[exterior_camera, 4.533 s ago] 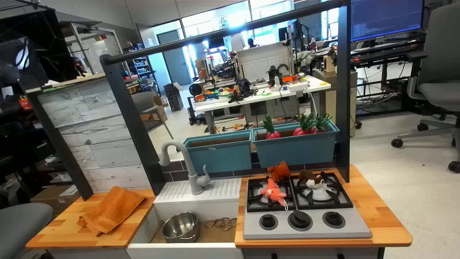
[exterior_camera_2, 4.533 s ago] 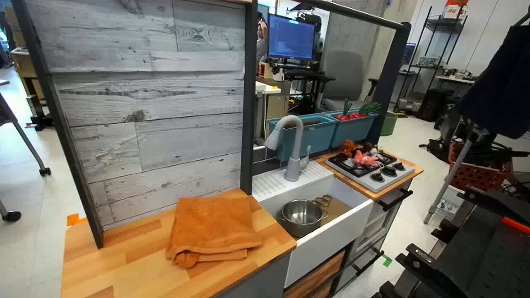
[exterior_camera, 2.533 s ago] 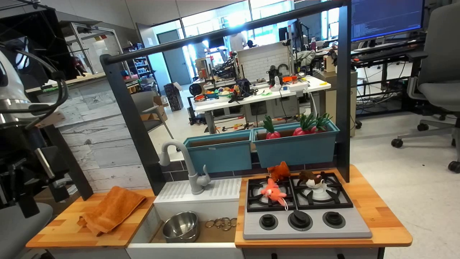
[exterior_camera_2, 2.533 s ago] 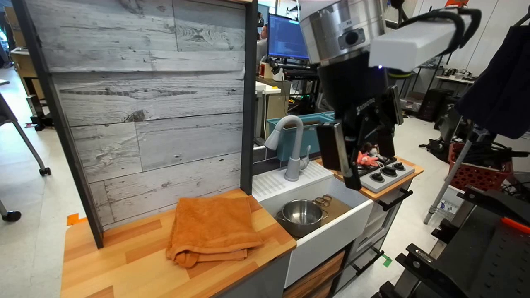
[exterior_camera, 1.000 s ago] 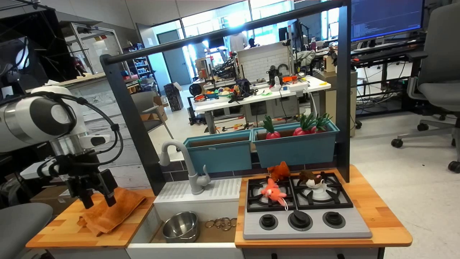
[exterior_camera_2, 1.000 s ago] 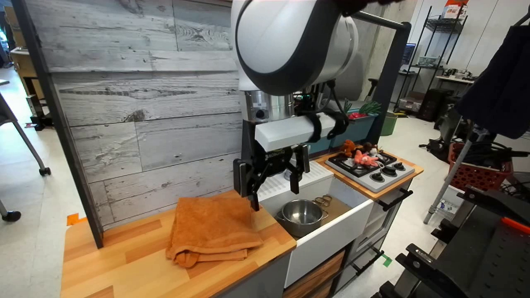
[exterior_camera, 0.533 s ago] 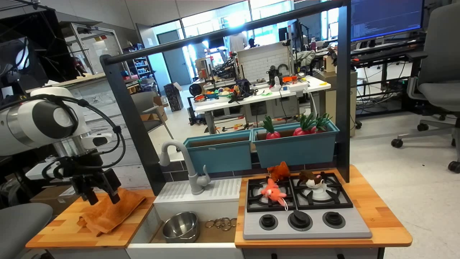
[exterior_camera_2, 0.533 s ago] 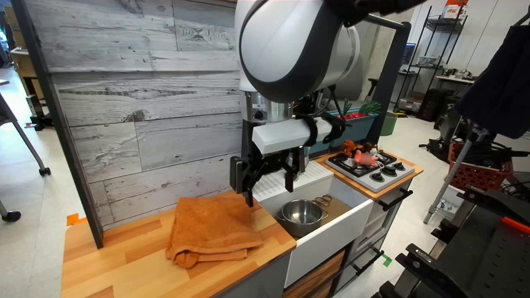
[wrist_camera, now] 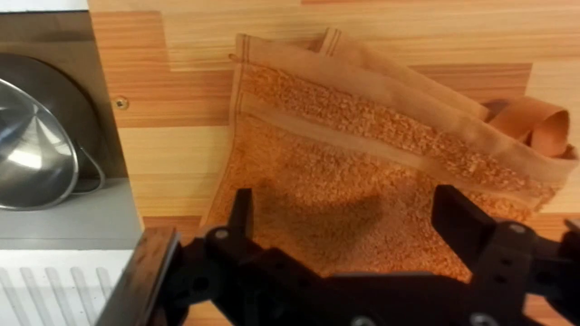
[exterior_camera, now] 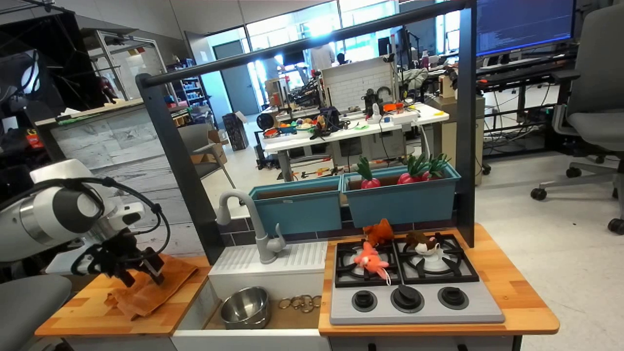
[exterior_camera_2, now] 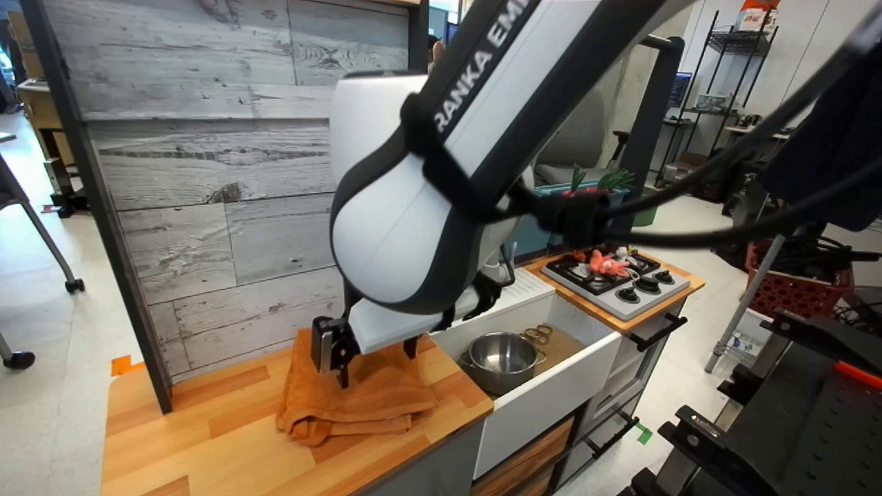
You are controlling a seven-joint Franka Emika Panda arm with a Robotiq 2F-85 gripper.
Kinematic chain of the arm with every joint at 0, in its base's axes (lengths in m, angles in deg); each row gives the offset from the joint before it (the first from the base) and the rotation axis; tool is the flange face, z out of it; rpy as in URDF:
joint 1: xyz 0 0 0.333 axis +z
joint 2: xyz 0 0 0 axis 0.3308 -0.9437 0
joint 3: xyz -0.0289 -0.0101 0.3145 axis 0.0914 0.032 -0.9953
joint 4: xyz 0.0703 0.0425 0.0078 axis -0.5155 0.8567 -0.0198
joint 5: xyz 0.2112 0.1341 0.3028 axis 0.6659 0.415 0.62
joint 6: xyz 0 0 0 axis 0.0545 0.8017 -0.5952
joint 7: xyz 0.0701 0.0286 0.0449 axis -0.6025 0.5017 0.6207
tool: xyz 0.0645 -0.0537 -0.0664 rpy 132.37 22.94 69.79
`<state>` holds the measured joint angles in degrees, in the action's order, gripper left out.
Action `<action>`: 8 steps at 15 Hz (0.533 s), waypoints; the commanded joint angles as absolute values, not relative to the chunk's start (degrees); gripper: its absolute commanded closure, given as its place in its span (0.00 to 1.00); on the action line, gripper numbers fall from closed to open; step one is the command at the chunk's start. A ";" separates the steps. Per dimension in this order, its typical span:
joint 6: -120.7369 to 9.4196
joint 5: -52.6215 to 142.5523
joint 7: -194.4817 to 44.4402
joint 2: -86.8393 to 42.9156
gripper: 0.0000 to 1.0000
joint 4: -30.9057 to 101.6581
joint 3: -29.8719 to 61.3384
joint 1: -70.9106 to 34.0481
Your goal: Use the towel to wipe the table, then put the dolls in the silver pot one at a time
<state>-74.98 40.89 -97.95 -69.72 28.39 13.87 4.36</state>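
The folded orange towel (exterior_camera: 146,301) lies on the wooden counter (exterior_camera: 73,319); it also shows in the other exterior picture (exterior_camera_2: 379,396) and the wrist view (wrist_camera: 362,145). My gripper (wrist_camera: 345,197) is open with its fingers apart, pointing down low over the towel (exterior_camera_2: 377,368). Towel cloth shows between the fingers; I cannot tell whether the tips touch it. The silver pot (exterior_camera: 246,308) stands in the sink, left of the towel in the wrist view (wrist_camera: 27,158). A pink doll (exterior_camera: 372,263), a rust-brown doll (exterior_camera: 379,232) and a brown-and-white doll (exterior_camera: 424,243) are at the stove.
The grey faucet (exterior_camera: 261,229) rises behind the white sink (exterior_camera: 243,336). Metal rings (exterior_camera: 304,303) lie in the sink beside the pot. A wood-plank panel (exterior_camera_2: 227,172) stands behind the towel. Teal planters (exterior_camera: 297,209) are behind the sink and stove (exterior_camera: 414,312).
The arm was out of view at first, then came in and moved over the towel. In the last half second my open gripper has lowered close to the towel. Towel, pot and dolls have not moved.
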 commanded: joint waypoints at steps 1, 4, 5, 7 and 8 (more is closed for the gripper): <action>-74.59 42.64 -97.03 -71.99 0.00 25.72 14.80 5.23; -73.86 42.69 -97.10 -74.69 0.00 22.21 15.18 5.11; -75.85 42.22 -97.77 -74.92 0.00 22.48 16.12 5.66; -75.21 42.98 -97.77 -76.88 0.00 20.56 15.31 5.54; -73.70 42.95 -97.79 -78.41 0.00 18.97 15.22 6.05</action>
